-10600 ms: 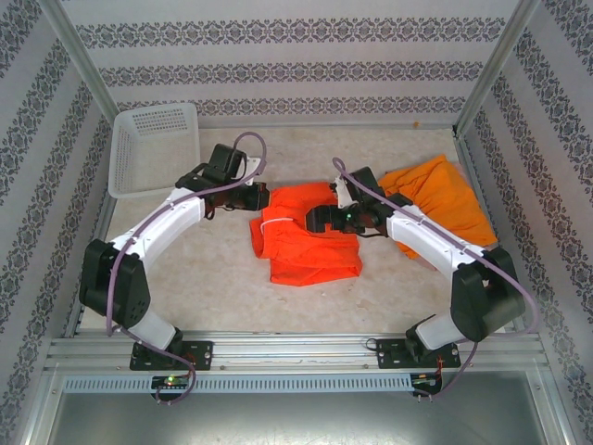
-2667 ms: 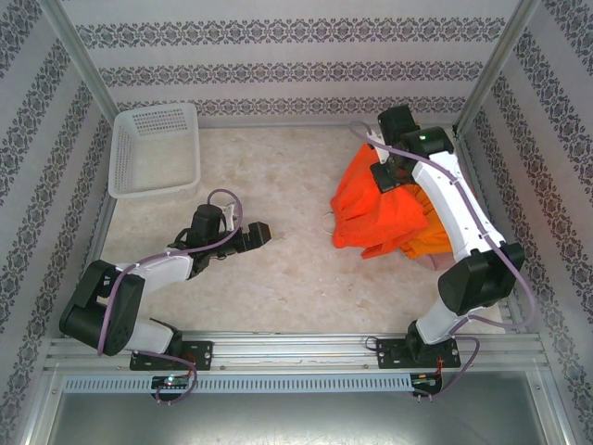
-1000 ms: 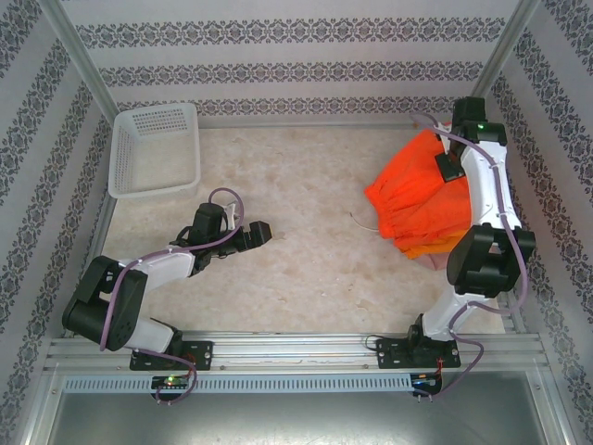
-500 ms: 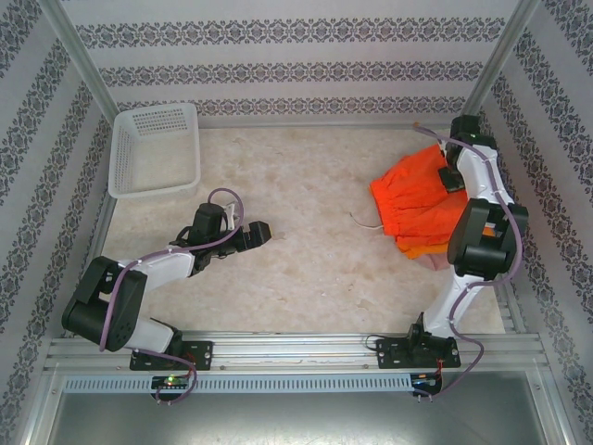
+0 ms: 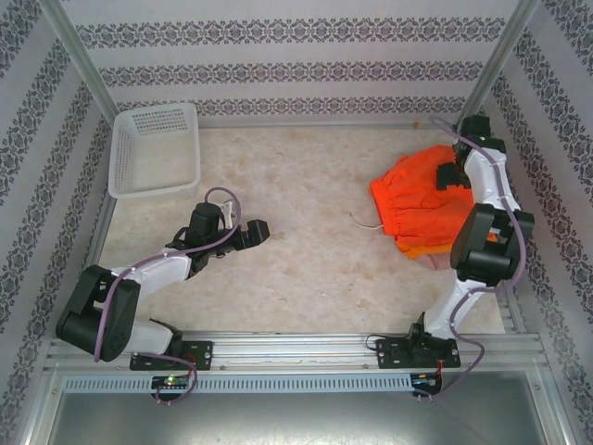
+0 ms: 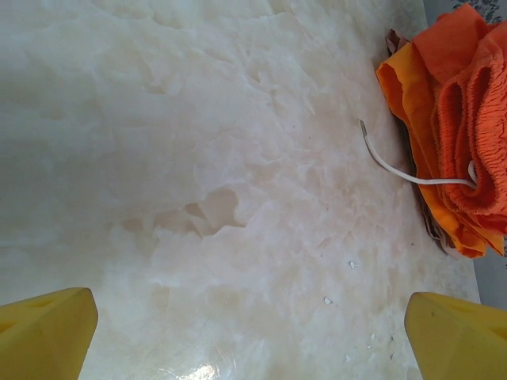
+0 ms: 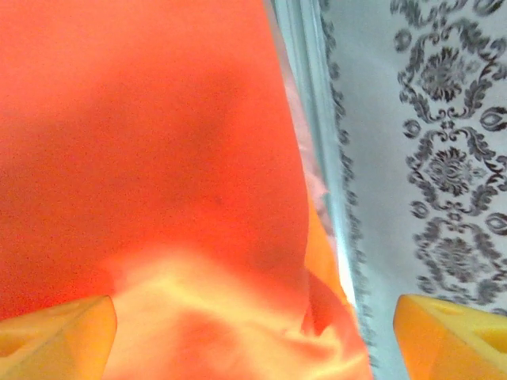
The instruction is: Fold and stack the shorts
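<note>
A red-orange pair of shorts [image 5: 412, 193] lies on top of a stack at the right side of the table, its white drawstring [image 5: 361, 222] trailing left. A lighter orange pair [image 5: 428, 246] pokes out beneath it, and a sliver of dusty pink cloth [image 5: 430, 262] shows at the stack's near edge. My right gripper [image 5: 447, 175] hovers over the stack's far right part, open, fingers wide apart above the orange cloth [image 7: 158, 158]. My left gripper [image 5: 257, 230] is open low over bare table at centre left, facing the stack [image 6: 467, 119].
A white perforated basket [image 5: 156, 148] stands at the back left. The metal frame post and patterned wall [image 7: 428, 158] run right beside the right gripper. Bare marble-look table [image 5: 306, 185] lies between the two arms.
The right gripper carried the red-orange shorts from mid-table to the right and set them on the stack; it now stands open just above them. The left arm pulled back earlier and has hardly moved since.
</note>
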